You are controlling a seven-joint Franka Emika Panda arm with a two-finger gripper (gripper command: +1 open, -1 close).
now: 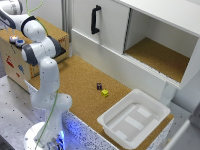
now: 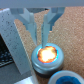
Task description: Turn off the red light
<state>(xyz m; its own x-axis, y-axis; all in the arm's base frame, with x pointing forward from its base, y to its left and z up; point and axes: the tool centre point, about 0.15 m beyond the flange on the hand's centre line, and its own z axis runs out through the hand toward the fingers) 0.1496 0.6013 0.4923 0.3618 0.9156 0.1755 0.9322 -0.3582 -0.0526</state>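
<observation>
One red light (image 2: 47,55), glowing, on the wooden box (image 1: 15,60) at the exterior view's left, beside a blue light (image 2: 61,78); jaws (image 2: 36,31) above it, slightly parted, holding nothing; advice: descend centred, press straight down, avoid the blue one.

The exterior view looks down from high, far off, over the tabletop (image 1: 80,80); the wrist view hangs close above the red light (image 2: 47,55).
</observation>
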